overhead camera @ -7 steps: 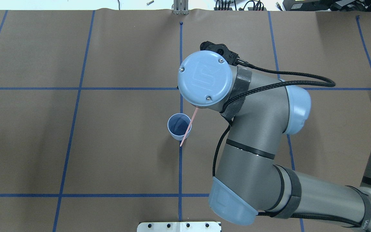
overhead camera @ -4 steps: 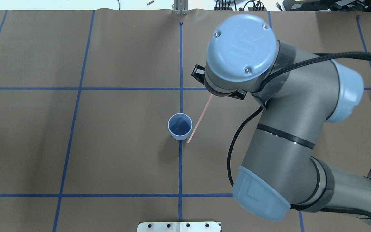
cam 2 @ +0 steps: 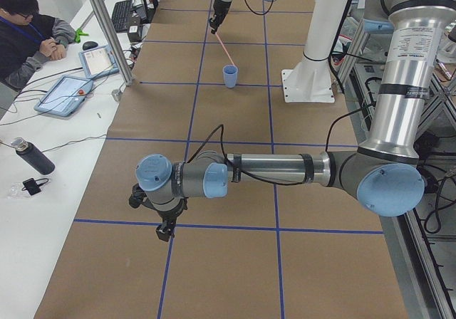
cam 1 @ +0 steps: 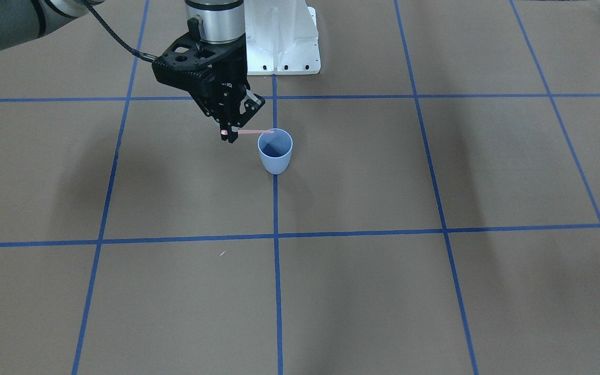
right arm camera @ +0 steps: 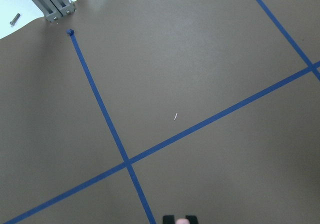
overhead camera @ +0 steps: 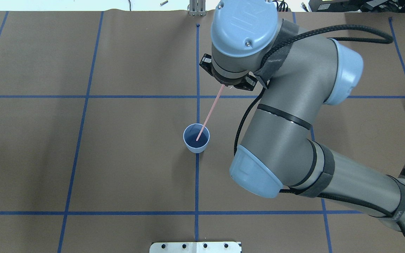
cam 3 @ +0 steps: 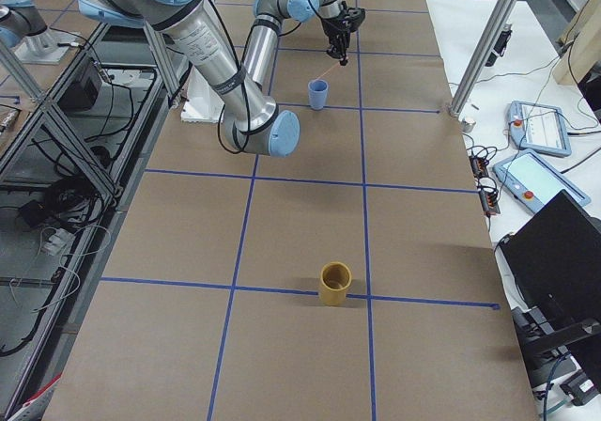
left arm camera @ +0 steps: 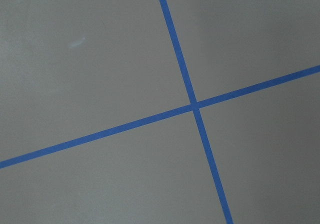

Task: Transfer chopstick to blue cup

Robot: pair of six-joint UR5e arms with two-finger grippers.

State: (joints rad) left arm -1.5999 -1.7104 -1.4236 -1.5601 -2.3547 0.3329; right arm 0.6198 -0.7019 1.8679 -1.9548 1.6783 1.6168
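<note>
At upper centre of the front view, the right gripper [cam 1: 229,135] clamps one end of the chopstick [cam 1: 255,132] — likely light, stiff, prone to pivot — free tip over the blue cup [cam 1: 275,153]. Whether the left gripper [cam 2: 165,230] grips anything cannot be told.

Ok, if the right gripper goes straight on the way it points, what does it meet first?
The bare table paper beside the blue cup, it seems: the right gripper points down. The chopstick in its jaws reaches over the cup's mouth, so that may touch first; depth is unclear.
</note>
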